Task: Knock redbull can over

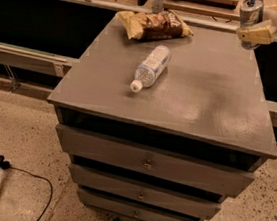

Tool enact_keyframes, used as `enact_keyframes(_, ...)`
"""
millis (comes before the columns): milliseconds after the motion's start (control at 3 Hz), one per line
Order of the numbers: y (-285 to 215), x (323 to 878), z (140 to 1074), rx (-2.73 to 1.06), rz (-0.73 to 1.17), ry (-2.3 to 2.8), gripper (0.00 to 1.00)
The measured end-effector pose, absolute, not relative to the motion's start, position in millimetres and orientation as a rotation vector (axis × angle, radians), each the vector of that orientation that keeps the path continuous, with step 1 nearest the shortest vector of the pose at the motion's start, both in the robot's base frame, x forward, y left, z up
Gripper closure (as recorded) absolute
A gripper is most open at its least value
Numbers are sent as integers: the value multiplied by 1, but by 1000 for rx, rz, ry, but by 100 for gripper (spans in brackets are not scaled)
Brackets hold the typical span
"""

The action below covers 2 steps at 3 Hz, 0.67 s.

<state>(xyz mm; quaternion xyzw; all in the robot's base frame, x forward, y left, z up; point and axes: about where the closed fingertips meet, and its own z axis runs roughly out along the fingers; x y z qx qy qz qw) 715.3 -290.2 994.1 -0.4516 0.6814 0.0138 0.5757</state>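
The redbull can [251,9], slim with a shiny silver top, is at the far right back corner of the grey cabinet top [206,90]. It appears tilted and raised off the surface. My gripper [255,23] comes in from the right edge on a white arm. Its pale yellow fingers [256,33] are closed around the can's lower body, and one finger crosses it just above the can's bottom.
A clear plastic water bottle [152,67] with a white cap lies on its side mid-top. A brown chip bag [154,25] lies at the back. The cabinet has drawers [147,161] in front. A black cable [14,178] lies on the floor at left.
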Motion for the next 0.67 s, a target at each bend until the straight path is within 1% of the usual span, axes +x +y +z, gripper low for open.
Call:
enact_keyframes(333,-275,683,979,-1361,-40,1602,100)
enact_keyframes(667,-255,649,943,-1638,-94,1476,100)
